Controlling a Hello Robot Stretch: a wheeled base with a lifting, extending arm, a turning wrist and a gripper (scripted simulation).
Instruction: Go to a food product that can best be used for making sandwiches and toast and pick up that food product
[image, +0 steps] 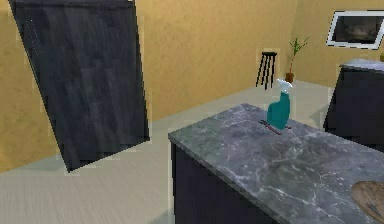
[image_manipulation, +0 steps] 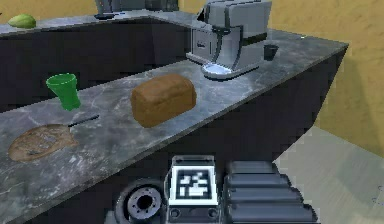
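A brown loaf of bread (image_manipulation: 163, 98) lies on the grey marble counter (image_manipulation: 120, 150) near the middle of the arm side view. At that view's bottom edge sit a white square with black marks (image_manipulation: 195, 185) and the arm's dark ridged body (image_manipulation: 262, 195). Left of the square is the gripper's dark round body (image_manipulation: 140, 206), low in front of the counter's near edge. Its far end is not clear to me, so I cannot tell whether it holds anything.
A green cup (image_manipulation: 65, 89) and a flat brown dish (image_manipulation: 40, 142) lie left of the loaf, and a silver coffee machine (image_manipulation: 232, 40) stands to its right. In the forward view a teal spray bottle (image: 279, 108) stands on the counter (image: 260, 150); beyond are a dark door (image: 88, 80), a stool (image: 266, 68) and a potted plant (image: 293, 60).
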